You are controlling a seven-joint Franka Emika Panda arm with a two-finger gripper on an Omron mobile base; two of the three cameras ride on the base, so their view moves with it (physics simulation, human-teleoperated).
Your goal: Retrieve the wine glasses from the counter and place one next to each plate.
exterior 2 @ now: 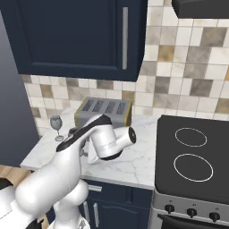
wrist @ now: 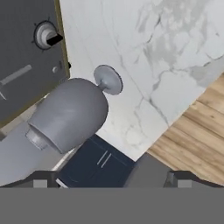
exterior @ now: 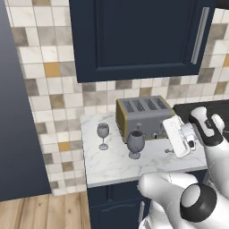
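Wine glasses [exterior: 135, 144] [exterior: 103, 135] upright on counter [exterior: 112, 165], stems vertical; fingers [wrist: 109, 179] apparently wide apart.

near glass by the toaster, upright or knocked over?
Upright. The near wine glass stands on its round foot on the counter just in front of the toaster, bowl up, stem vertical.

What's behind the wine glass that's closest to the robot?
Right behind the nearer wine glass stands a toaster with four slots, on the marble counter. The glass bowl covers a bit of the toaster's front. Behind that is the tiled wall.
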